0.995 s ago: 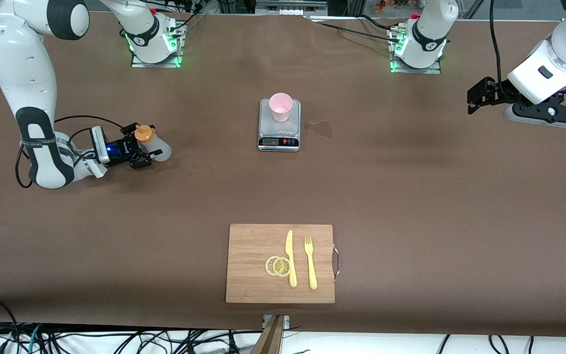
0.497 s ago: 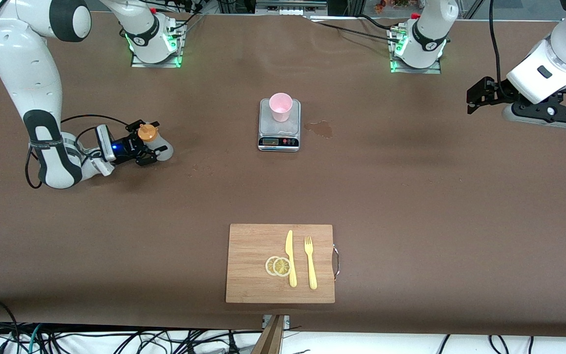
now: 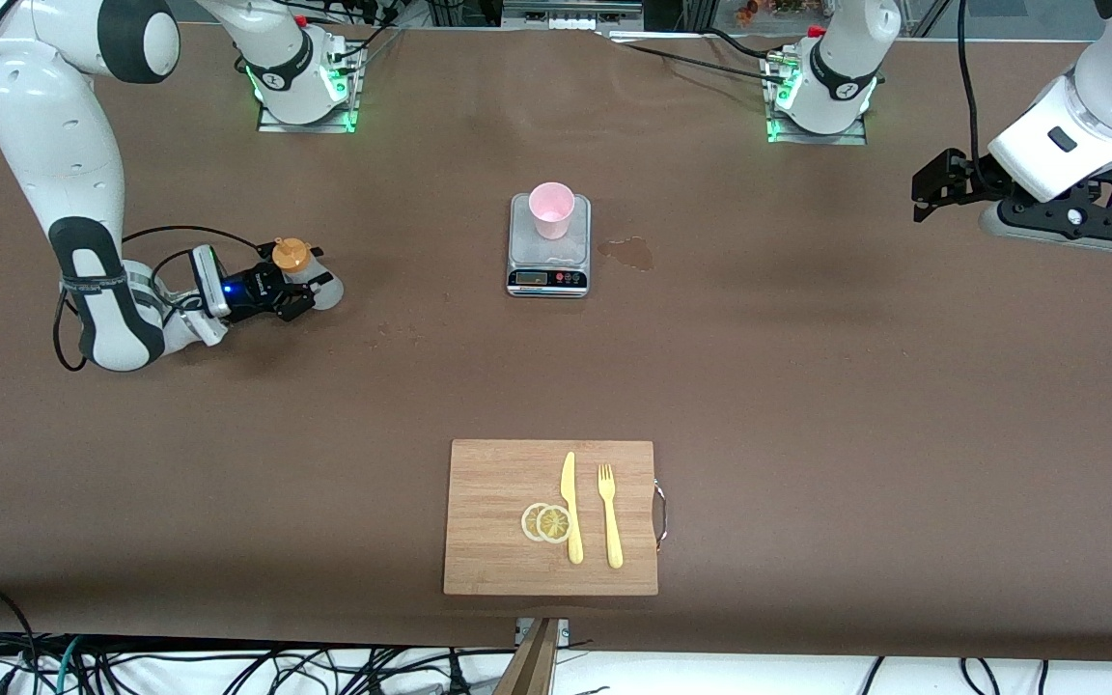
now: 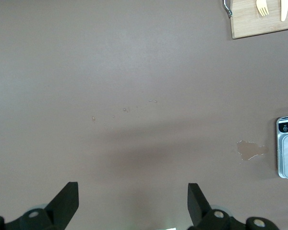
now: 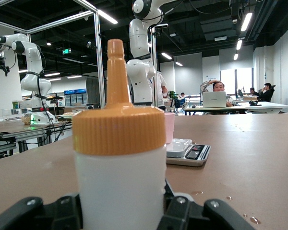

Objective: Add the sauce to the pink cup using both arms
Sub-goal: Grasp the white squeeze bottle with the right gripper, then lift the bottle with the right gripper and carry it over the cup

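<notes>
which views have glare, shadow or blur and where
Front view: soft arm shadows on the brown table, green glare at both bases. Left wrist view: a diffuse shadow band across the table, pincer tips sharp. Right wrist view: the sauce bottle looms huge and distorted; bright ceiling strips flare.

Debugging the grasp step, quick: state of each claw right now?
Left claw: open, empty, up over the table's left-arm end.
Right claw: closing around the sauce bottle, which stands on the table.

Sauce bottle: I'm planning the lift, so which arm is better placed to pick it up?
Right. The right gripper already has its fingers around the sauce bottle; the left gripper hangs open over bare table at its own end.
</notes>
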Tool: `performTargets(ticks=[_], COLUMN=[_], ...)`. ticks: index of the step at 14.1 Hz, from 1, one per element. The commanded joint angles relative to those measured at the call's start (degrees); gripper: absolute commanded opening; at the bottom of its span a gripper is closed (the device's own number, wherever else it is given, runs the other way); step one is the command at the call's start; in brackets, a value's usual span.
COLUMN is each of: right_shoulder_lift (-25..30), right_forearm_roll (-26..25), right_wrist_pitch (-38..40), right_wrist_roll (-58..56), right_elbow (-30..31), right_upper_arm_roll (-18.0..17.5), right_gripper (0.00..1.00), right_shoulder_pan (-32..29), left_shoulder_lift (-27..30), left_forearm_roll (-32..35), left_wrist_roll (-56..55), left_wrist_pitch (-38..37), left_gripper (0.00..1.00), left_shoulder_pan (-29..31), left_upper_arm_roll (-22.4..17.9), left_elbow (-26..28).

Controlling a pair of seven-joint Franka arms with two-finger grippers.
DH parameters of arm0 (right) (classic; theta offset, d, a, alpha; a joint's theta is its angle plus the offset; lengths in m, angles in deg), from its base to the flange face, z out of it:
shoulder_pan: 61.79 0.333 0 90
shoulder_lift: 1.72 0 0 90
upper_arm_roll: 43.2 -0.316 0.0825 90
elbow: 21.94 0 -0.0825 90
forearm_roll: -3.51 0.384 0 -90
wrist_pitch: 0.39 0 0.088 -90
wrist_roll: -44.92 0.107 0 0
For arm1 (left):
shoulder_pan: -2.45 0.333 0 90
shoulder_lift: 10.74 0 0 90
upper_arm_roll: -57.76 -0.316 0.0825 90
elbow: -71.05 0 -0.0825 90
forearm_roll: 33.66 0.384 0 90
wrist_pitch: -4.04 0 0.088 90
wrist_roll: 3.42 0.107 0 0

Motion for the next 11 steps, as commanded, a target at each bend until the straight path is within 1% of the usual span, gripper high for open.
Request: performTargets(ticks=[1, 2, 4, 7, 9, 11], right_shoulder_lift=[-0.6, -0.5, 0.7, 3.0, 4.9, 6.8], right_forearm_roll=[-0.5, -0.5, -0.6, -1.3, -2.5, -2.6], right_wrist_pitch=[0.2, 0.2, -0.4, -1.3, -1.3, -2.2], right_wrist_roll=[-13.9, -12.7, -9.6, -3.7, 0.5, 4.1], right_elbow=[-0.1, -0.6, -1.0, -1.0, -0.9, -0.6], right_upper_arm_roll=[0.5, 0.6, 0.7, 1.3, 3.1, 6.9], right_gripper=[0.24, 0.23, 0.18, 0.18, 0.18, 0.18], right_shoulder_pan=[-0.1, 0.0, 0.4, 2.3, 5.2, 10.0], left_shoulder_lift=[0.6, 0.5, 0.5, 0.5, 0.6, 0.6], left_forearm_roll=[-0.5, -0.5, -0.5, -0.5, -0.5, -0.5], left_wrist_roll=[0.3, 0.3, 0.3, 0.3, 0.3, 0.3], left_wrist_pitch=[-1.0, -1.0, -1.0, -1.0, -1.0, -1.1], left_gripper=[1.00, 1.00, 1.00, 1.00, 1.00, 1.00], left_shoulder_pan=[-0.2, -0.2, -0.2, -0.2, -0.2, -0.1], left_upper_arm_roll=[0.3, 0.5, 0.6, 0.6, 0.6, 0.5], left_elbow=[-0.7, -0.7, -0.7, -0.7, -0.7, -0.7])
